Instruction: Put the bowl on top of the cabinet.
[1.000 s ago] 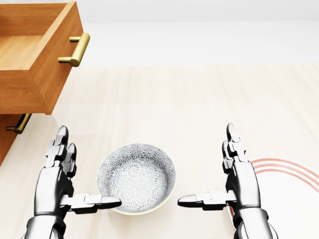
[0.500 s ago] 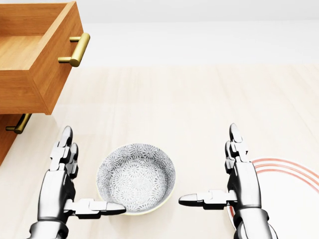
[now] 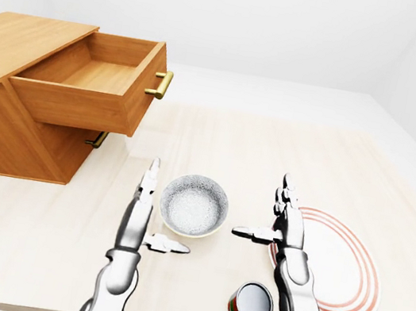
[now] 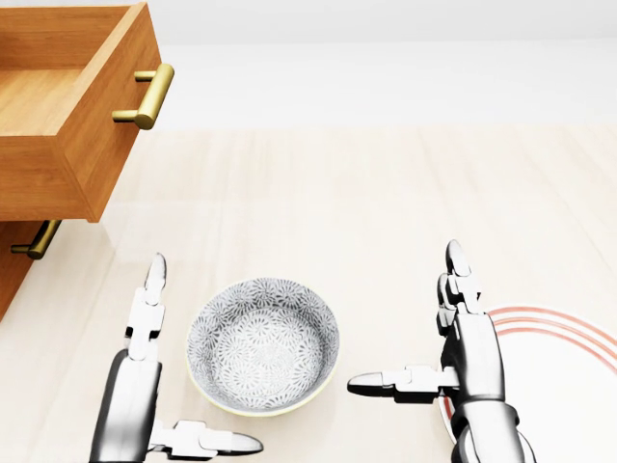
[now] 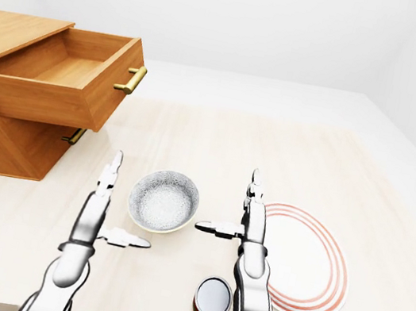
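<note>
The patterned grey bowl stands upright on the pale table, low in the head view. My left hand is open at the bowl's left, fingers pointing up the view and thumb stretched under the bowl's lower left rim, apart from it. To the bowl's right my right hand is open too, a clear gap between its thumb and the rim. The wooden cabinet stands at the upper left with its flat top bare.
The cabinet's upper drawer is pulled out, empty, and overhangs the table; a shut drawer's brass handle shows below it. A red-ringed white plate lies beside my right hand. A small can stands near the table's bottom edge.
My left hand has dropped toward the bottom of the view and turned edge-on, its thumb now off the bowl's rim. The right hand and bowl have hardly moved.
</note>
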Controlling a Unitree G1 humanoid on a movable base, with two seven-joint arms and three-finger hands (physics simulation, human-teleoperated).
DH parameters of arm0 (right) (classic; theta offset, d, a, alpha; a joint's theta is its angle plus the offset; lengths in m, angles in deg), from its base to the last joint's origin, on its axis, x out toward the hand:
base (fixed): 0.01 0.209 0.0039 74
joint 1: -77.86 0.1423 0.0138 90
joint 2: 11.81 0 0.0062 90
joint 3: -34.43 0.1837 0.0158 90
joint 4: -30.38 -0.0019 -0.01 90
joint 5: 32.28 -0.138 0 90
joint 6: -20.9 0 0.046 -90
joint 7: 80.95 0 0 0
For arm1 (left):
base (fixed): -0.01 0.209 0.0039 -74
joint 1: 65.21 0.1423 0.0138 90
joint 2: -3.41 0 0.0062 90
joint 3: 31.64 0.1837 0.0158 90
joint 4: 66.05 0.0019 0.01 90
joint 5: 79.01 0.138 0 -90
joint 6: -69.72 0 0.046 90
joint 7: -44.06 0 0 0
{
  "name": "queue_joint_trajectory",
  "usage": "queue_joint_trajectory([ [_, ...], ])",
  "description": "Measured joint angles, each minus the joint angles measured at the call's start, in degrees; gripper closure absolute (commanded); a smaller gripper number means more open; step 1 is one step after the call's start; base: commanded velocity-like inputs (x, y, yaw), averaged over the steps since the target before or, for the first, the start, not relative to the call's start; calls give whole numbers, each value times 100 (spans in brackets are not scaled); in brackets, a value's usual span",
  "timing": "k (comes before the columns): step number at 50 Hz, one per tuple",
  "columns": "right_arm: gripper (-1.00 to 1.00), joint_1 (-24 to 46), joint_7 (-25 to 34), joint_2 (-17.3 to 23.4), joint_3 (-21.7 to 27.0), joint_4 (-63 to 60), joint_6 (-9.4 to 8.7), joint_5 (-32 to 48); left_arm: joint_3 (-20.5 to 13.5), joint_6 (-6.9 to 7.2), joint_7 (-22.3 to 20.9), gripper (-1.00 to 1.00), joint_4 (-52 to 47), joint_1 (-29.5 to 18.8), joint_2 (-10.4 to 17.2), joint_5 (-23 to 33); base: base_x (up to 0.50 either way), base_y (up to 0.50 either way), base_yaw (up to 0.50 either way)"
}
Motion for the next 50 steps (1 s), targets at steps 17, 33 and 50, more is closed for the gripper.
queue_joint_trajectory([
  [17, -100, 5, 13, 8, -1, 9, -1, -6, 501, 0, 807, -100, -64, 43, 28, 1435, 0, 0, 0],
  [33, -100, -25, 29, 4, -2, -68, -31, 0, 881, 0, 1730, -100, 621, -102, 52, 2668, 0, 0, 0],
  [50, -100, -55, 29, 2, -2, -145, -50, 10, 1174, 0, 2333, -100, 1373, -265, 27, 3484, 0, 0, 0],
])
